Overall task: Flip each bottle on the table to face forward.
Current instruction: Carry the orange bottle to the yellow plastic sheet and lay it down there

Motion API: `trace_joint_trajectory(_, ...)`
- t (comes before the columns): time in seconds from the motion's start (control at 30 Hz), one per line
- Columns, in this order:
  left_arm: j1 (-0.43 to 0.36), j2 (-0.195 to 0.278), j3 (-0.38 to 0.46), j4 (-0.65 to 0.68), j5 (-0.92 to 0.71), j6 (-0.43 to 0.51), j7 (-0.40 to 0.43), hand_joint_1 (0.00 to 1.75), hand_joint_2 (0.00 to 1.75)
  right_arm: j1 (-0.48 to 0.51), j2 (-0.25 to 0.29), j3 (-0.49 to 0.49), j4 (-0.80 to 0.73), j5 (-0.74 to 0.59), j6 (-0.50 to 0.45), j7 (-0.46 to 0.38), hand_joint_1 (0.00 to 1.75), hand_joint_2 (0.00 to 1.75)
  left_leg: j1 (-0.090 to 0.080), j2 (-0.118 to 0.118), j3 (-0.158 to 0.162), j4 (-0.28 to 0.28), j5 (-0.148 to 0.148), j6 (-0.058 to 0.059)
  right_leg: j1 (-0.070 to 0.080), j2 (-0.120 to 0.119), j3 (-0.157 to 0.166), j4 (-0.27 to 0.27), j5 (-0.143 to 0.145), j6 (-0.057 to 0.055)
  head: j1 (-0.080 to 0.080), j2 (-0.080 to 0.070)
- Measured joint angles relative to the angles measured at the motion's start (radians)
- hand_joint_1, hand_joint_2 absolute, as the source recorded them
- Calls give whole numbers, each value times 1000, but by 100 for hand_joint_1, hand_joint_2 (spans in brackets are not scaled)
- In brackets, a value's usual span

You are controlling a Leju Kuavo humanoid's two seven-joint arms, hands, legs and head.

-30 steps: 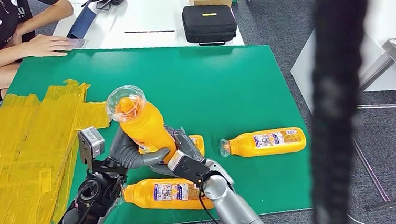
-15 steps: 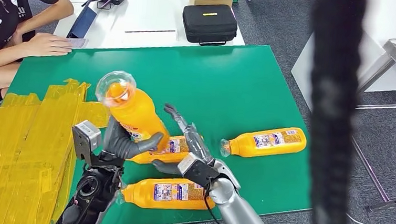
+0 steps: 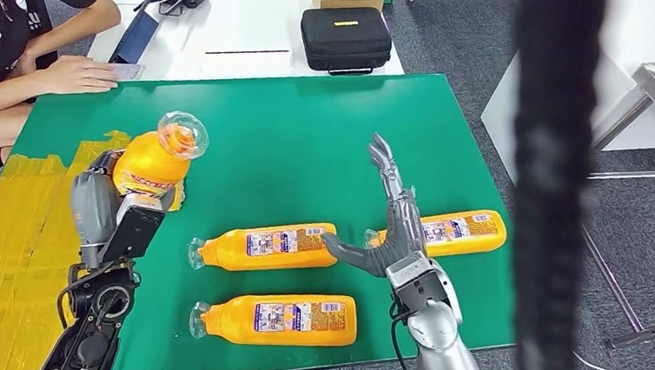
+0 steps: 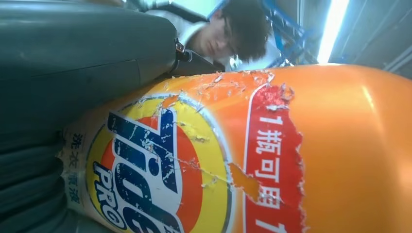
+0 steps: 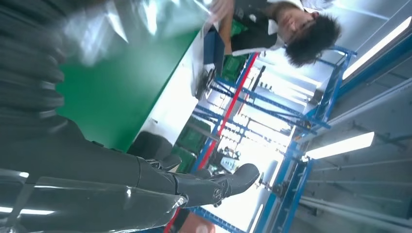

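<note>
Bottle in my left hand (image 3: pixel 101 204): an orange detergent bottle (image 3: pixel 153 162) was gripped upright above the left part of the green table (image 3: pixel 310 132), beside the yellow tape patch (image 3: pixel 33 234), its clear cap (image 3: pixel 181 133) pointing up and toward the far side. From the head view I read only its orange body and a strip of label; the left wrist view brought the label (image 4: pixel 160 165) close, with a scuffed blue-on-yellow logo, a red panel of white characters, and the grey cover of the hand pressed along the bottle's side.

Three more bottles lay flat on the table, labels up: a middle bottle (image 3: pixel 263 244), a near bottle (image 3: pixel 275 317) by the front edge, and a right bottle (image 3: pixel 447 231). My right hand (image 3: pixel 391 229) held nothing, its fingers spread wide and stretched away from me, raised between the middle and right bottles and covering the neck end of the right one. The right wrist view showed a dark finger (image 5: pixel 214 187) extended against blue shelving.

Beyond the green surface stood a white table (image 3: pixel 231 21) carrying a black case (image 3: pixel 346 38). A seated person (image 3: pixel 21 33) rested a hand on the far-left corner. A blurred black vertical object (image 3: pixel 549 200) crossed the right of the head view.
</note>
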Motion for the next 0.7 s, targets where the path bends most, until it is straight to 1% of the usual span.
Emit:
trace_joint_trajectory(0.07, -12, 8, 9, 16, -175, 17, 75, 175, 175, 13, -2, -15, -17, 13, -9, 9, 0, 175, 0, 0, 0, 0, 0, 0, 0, 0, 0, 0, 0, 0, 0, 0)
trace_joint_trajectory(0.13, -29, 25, 21, 43, -426, 6, 189, 175, 175, 26, -4, -35, -32, 24, -14, 16, 0, 175, 0, 0, 0, 0, 0, 0, 0, 0, 0, 0, 0, 0, 0, 0)
trace_joint_trajectory(0.2, -51, 54, 28, 75, -639, -35, 317, 175, 175, 38, -6, -55, -47, 36, -17, 20, 0, 175, 0, 1, 0, 0, 0, 0, 0, 0, 0, 0, 0, 0, 0, 0)
trace_joint_trajectory(0.27, -84, 98, 14, 114, -727, -94, 440, 175, 175, 46, -7, -74, -63, 51, -19, 26, 0, 175, 0, 2, 1, 0, 1, -1, 0, 1, -1, 0, 1, -1, 0, 0)
trace_joint_trajectory(0.33, -138, 148, -24, 176, -744, -170, 537, 175, 175, 52, -7, -97, -82, 64, -19, 38, 0, 175, 1, 2, 1, 0, 1, -1, 1, 1, -1, 0, 2, -2, 0, 0)
trace_joint_trajectory(0.4, -204, 190, -66, 263, -748, -239, 581, 175, 175, 57, -7, -119, -102, 74, -20, 47, 0, 175, 1, 1, 0, 0, 3, -2, 1, 0, -1, 0, 2, -3, 0, 0)
trace_joint_trajectory(0.47, -263, 218, -103, 353, -749, -270, 596, 175, 175, 62, -7, -136, -118, 81, -20, 51, 0, 175, 2, 0, 0, 0, 3, -3, 2, 0, -1, 0, 2, -3, 0, 0)
trace_joint_trajectory(0.57, -321, 236, -146, 457, -750, -274, 604, 175, 175, 69, -7, -153, -134, 86, -20, 53, 0, 175, 2, 2, 0, 0, 3, -3, 1, 1, 0, 1, 3, -3, 0, 0)
trace_joint_trajectory(0.7, -356, 248, -177, 531, -751, -284, 612, 175, 175, 75, -7, -164, -143, 88, -20, 54, 0, 175, 1, 1, 0, 0, 3, -3, 1, 1, 0, 1, 3, -3, 0, 0)
